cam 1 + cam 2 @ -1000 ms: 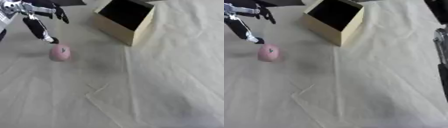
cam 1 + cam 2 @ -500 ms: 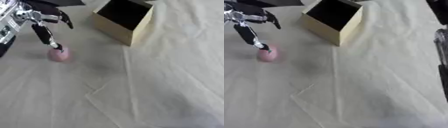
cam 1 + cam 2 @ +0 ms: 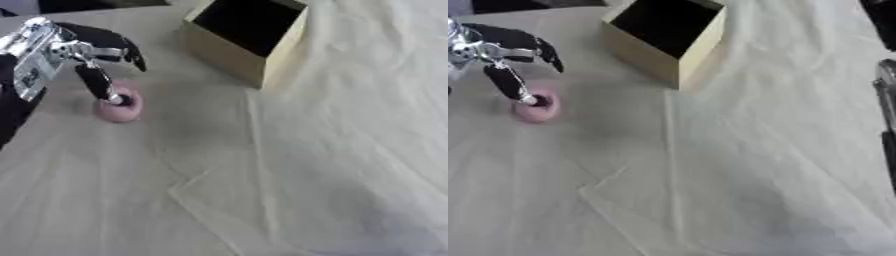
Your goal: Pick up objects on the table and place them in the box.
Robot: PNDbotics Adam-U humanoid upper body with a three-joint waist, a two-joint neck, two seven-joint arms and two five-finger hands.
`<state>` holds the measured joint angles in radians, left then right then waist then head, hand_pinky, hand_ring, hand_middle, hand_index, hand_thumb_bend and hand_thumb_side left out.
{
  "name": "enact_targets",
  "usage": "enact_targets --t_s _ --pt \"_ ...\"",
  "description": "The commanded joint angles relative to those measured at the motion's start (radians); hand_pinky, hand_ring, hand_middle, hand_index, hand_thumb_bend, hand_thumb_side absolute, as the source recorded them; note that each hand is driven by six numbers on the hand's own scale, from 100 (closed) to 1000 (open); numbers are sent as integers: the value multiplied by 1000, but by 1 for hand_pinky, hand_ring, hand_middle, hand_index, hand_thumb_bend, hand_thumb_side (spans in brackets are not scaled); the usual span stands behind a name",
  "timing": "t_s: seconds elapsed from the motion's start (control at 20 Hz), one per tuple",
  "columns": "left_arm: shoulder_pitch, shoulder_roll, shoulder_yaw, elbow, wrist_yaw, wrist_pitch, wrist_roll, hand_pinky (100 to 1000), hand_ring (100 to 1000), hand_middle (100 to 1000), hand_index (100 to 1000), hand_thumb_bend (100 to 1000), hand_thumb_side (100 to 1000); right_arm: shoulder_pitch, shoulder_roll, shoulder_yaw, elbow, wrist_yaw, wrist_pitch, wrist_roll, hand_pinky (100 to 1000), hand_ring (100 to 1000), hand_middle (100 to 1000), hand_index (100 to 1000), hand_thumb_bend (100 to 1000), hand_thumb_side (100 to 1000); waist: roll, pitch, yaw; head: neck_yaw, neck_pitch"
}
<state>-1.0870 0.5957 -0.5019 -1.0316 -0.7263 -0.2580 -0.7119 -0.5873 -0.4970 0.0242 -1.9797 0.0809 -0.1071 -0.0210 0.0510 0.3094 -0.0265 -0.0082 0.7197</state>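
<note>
Cream cloth (image 3: 332, 165), creased and folded, is covering the whole table. Near the far left, a small round pink object (image 3: 116, 110) is lying on the cloth, well apart from the box. The robot's left hand (image 3: 83, 50) is reaching in from the left edge and hovering over the pink object. Its fingers are spreading apart: one black finger (image 3: 98, 82) is slanting down to the right, its tip touching the top of the pink object, while the others are fanning out toward the right above the cloth. Nothing is being pinched or held.

At the far centre, an open cardboard box (image 3: 241, 57) is sitting at a slant on the cloth, its dark inside facing up; what it holds cannot be told.

Along the right edge of the right eye view, a black part of the robot's right hand (image 3: 888, 100) is showing, too little of it to tell how it is shaped.
</note>
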Motion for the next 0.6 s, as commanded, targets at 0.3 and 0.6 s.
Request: enact_targets --t_s 0.3,0.6 --pt "9 94 -30 -171 81 38 -82 676 801 752 834 353 261 -7 -11 -10 -17 -5 3 1 802 637 600 774 100 794 1 -18 0 1 -4" --pt "18 131 -29 -242 80 78 -113 766 875 823 883 417 260 -5 -10 -9 -16 -6 4 1 802 636 599 773 100 795 1 -19 3 0 -1"
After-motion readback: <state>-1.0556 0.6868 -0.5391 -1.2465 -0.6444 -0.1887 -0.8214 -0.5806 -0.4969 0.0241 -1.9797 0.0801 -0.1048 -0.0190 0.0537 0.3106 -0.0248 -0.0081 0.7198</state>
